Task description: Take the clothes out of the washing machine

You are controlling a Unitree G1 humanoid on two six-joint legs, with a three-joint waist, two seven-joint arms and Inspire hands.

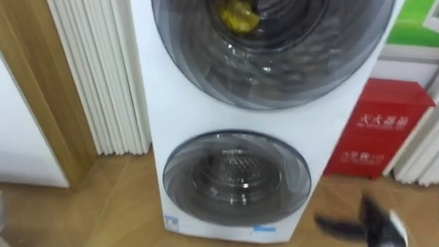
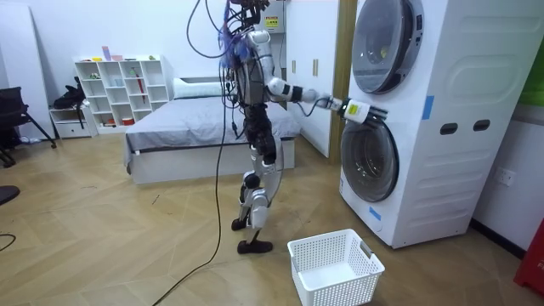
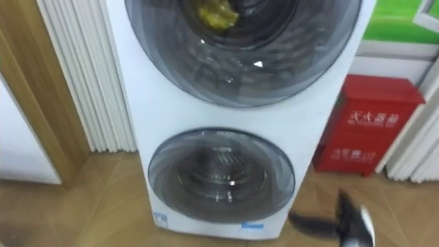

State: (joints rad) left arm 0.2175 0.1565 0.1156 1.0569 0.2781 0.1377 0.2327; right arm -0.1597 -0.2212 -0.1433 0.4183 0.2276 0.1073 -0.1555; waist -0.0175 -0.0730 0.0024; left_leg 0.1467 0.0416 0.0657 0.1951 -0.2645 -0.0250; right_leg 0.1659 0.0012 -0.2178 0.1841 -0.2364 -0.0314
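While your robot stands at the washing machine (image 1: 158, 103), its right robot hand (image 1: 377, 223) hangs by the bottom door (image 1: 236, 175), fingers apart, yellow clothes (image 1: 236, 15) behind the top door (image 1: 274, 65).

stance: standing upright | right arm: reaching forward at about waist height, elbow bent | right robot hand (image 1: 375, 221): low right in the eye views – fingers straight and spread – holding nothing

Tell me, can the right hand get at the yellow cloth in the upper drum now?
Probably not yet. The upper door looks closed, so its glass stands between the right hand and the yellow cloth. The hand is lower down, near the lower door.
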